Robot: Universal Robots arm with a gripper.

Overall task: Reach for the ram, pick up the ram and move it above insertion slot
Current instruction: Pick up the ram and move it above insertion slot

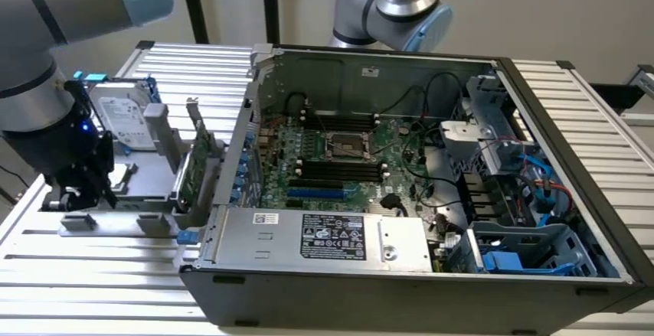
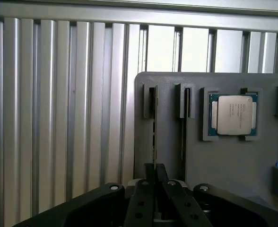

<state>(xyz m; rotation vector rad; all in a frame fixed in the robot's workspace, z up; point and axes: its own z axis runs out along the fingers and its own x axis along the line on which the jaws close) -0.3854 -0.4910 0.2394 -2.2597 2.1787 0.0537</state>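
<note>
Grey tray (image 2: 224, 165) — CPU (image 2: 233, 115) near ram (image 2: 153, 137) — beneath gripper (image 2: 154, 168).

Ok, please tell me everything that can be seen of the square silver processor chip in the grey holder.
The square silver processor chip has a dull metal lid with faint printing too small to read. A green board shows as a thin border around the lid. It lies flat, lid toward the wrist camera, seated in a raised grey frame on the flat grey plate. Only this frame touches it; nothing lies on it.
</note>
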